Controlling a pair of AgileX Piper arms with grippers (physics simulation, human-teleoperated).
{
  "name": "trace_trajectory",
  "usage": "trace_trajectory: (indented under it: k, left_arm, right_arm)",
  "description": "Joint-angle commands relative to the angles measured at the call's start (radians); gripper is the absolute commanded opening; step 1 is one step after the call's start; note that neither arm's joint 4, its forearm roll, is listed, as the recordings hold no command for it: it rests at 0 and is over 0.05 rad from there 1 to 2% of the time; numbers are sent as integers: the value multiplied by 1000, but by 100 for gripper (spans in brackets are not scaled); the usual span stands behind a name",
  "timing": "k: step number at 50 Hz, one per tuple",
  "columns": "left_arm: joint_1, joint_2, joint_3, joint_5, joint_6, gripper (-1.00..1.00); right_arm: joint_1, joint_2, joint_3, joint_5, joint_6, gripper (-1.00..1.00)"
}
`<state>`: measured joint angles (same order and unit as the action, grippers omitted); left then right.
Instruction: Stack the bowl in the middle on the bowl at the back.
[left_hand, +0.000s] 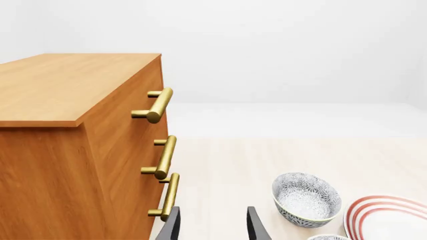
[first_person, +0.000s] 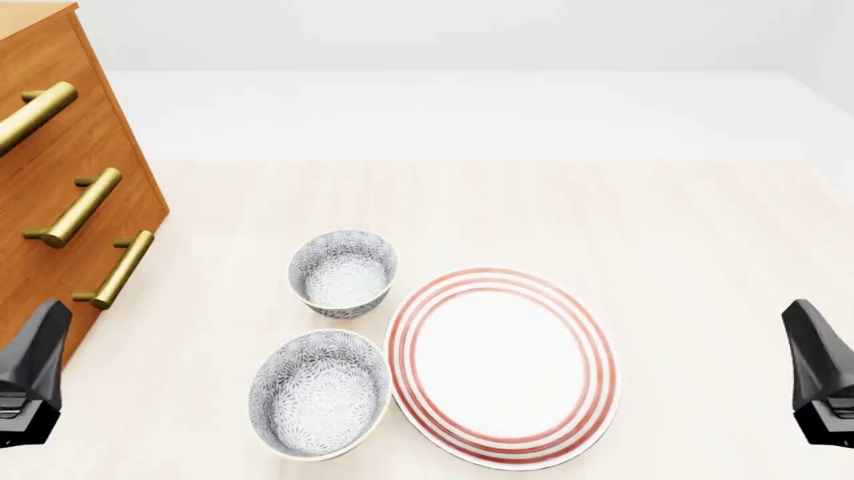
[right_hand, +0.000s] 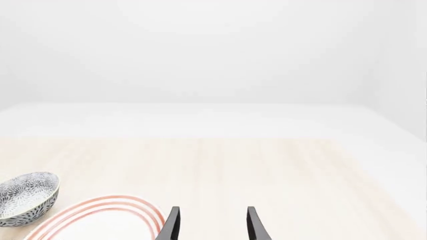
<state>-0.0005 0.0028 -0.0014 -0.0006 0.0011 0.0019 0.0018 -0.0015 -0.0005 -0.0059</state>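
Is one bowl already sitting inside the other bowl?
No, the back bowl and the middle bowl sit apart on the table.

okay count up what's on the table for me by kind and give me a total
Bowls: 2, back bowl and middle bowl
Plate: 1
Drawer cabinet: 1
Total: 4

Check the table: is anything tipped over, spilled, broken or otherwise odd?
Nothing stands out. Both patterned bowls, the nearer one and the farther one, sit upright and apart beside the striped plate, which lies flat. The wooden drawer unit looks closed.
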Motion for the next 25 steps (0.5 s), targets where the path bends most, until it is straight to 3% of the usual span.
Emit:
trace_trajectory:
  k: [1, 18, 25]
  left_arm:
    - [-2, 8, -3, -1, 4, 100]
    - [-4, 29, -4, 0, -29, 100]
    - [-18, 4, -48, 72, 31, 100]
  right_arm:
    - [7, 0, -2, -3, -29, 100]
    - [-11, 9, -2, -8, 4, 100]
    - [-29, 43, -2, -33, 24, 100]
